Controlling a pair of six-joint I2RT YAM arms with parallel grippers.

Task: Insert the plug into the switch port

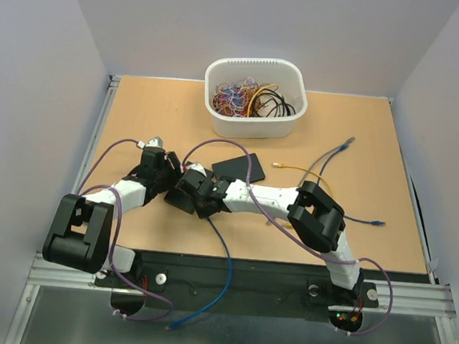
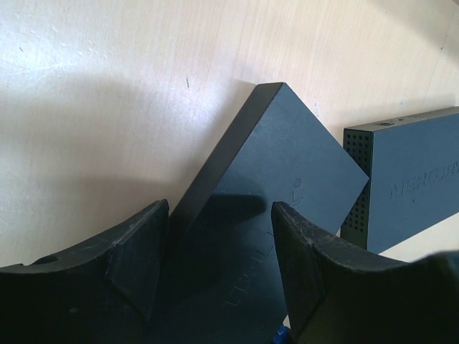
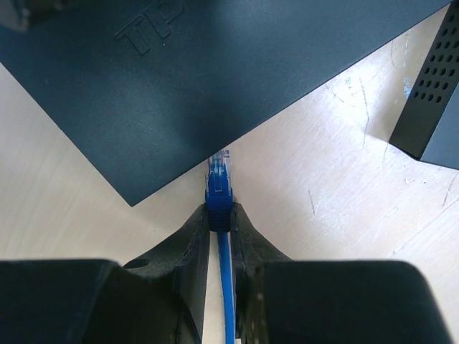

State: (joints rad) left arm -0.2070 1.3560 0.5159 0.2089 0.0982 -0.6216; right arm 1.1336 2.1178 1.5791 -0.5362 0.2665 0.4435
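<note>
The switch (image 2: pixel 287 165) is a flat dark box that sits tilted between the two arms (image 1: pixel 177 201). My left gripper (image 2: pixel 219 208) straddles its width, one finger on each long side, and holds it (image 1: pixel 167 179). In the right wrist view the switch's (image 3: pixel 201 79) top face fills the upper part. My right gripper (image 3: pixel 219 213) is shut on the blue plug (image 3: pixel 219 186), whose clear tip meets the switch's near edge. The port itself is hidden. The plug's blue cable (image 1: pixel 224 276) trails back over the table's near edge.
A second dark box with a perforated side (image 2: pixel 412 179) lies just right of the switch (image 1: pixel 239 166). A white bin (image 1: pixel 254 98) of tangled cables stands at the back. Loose yellow (image 1: pixel 294 171) and grey-blue (image 1: pixel 340 149) cables lie to the right.
</note>
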